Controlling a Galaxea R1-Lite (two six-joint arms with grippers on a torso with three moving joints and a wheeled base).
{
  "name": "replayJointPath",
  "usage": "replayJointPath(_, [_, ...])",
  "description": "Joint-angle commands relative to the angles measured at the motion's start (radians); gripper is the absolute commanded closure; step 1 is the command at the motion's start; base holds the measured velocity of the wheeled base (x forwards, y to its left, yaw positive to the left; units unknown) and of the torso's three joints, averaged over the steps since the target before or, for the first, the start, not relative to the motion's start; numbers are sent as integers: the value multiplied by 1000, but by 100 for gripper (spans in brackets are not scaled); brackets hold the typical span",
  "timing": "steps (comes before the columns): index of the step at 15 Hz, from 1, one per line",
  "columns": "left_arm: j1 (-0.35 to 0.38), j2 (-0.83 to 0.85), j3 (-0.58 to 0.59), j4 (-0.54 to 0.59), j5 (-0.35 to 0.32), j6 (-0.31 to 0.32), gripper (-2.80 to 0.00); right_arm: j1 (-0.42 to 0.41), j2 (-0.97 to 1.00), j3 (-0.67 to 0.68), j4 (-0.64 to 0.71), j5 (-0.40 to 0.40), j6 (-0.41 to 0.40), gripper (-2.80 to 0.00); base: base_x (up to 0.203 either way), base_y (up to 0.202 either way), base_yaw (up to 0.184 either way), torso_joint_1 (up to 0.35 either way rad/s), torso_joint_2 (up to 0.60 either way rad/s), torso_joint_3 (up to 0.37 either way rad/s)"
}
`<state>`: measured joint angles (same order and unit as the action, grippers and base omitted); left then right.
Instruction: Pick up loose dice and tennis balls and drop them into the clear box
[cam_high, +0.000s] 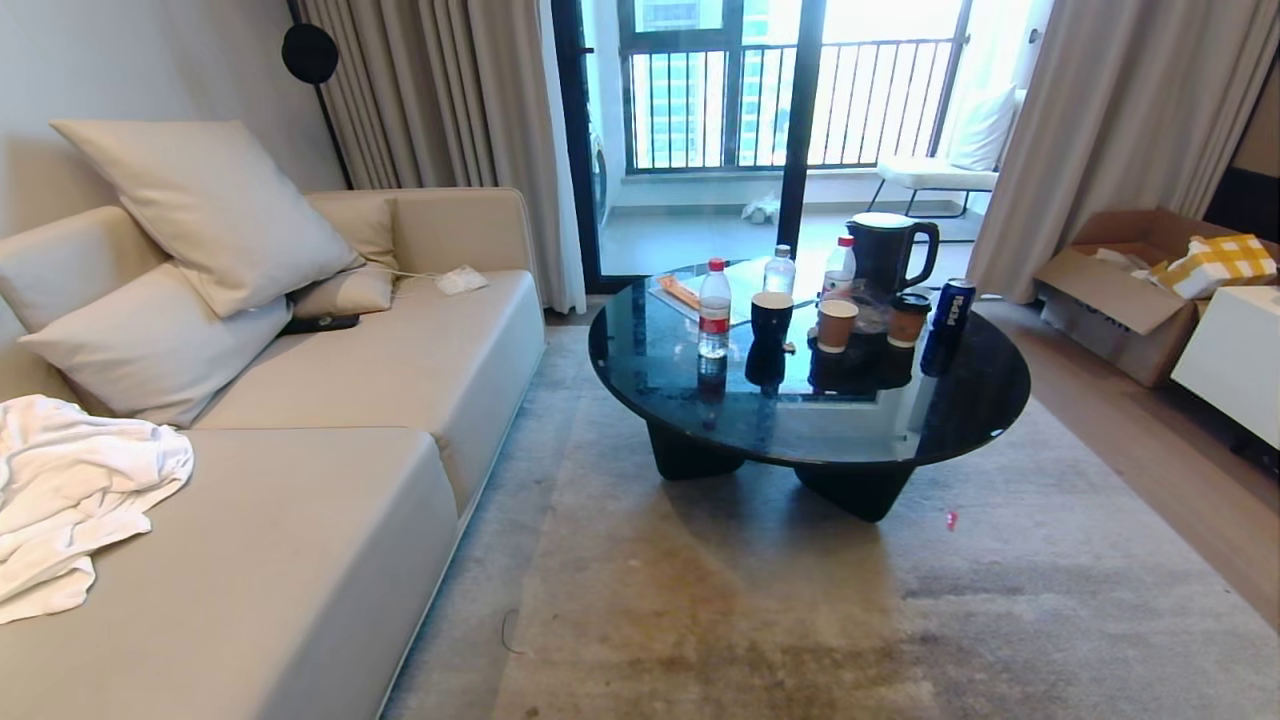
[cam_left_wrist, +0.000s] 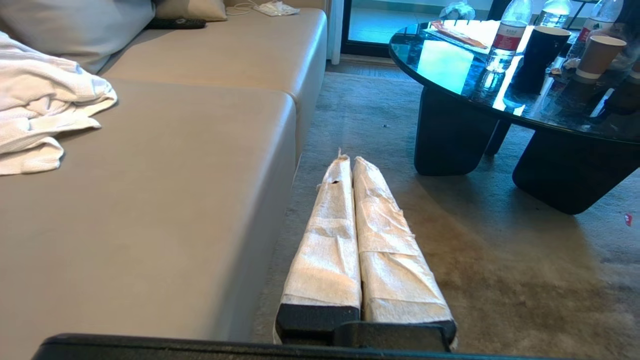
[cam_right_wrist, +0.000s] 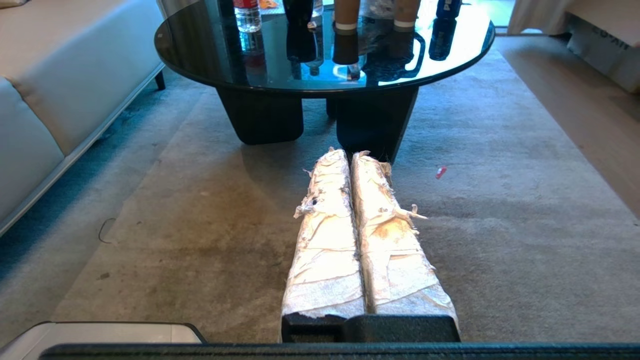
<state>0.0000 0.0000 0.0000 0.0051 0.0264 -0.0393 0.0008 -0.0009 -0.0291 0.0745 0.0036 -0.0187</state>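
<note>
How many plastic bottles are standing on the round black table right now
3. One red-labelled bottle stands nearest the sofa side; a second bottle is behind the black cup; a third bottle stands beside the black kettle. More may be hidden behind the kettle.

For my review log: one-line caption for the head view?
Living room: beige sofa, round black glass table crowded with bottles and cups; no arms in view.

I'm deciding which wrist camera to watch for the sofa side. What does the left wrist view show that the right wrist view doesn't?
Only the left wrist view: the white towel on the sofa, and the left gripper, fingers together. Only the right wrist view: the right gripper, also shut, and a cardboard box past the rug. Both: the round black table with bottles and cups, and the rug. No dice, balls or clear box in either.
</note>
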Motion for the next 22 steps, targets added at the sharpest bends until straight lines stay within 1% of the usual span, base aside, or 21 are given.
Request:
replayJointPath(1, [0,0,0,0,1,-1,0,1,1,0,1,-1,0,0,0,0,0,0,0,0])
replayJointPath(8, [0,0,0,1,4,-11,0,1,1,0,1,1,0,0,-10,0,0,0,0,0])
replayJointPath(22, [0,0,0,1,4,-20,0,1,1,0,1,1,0,0,-181,0,0,2,3,1])
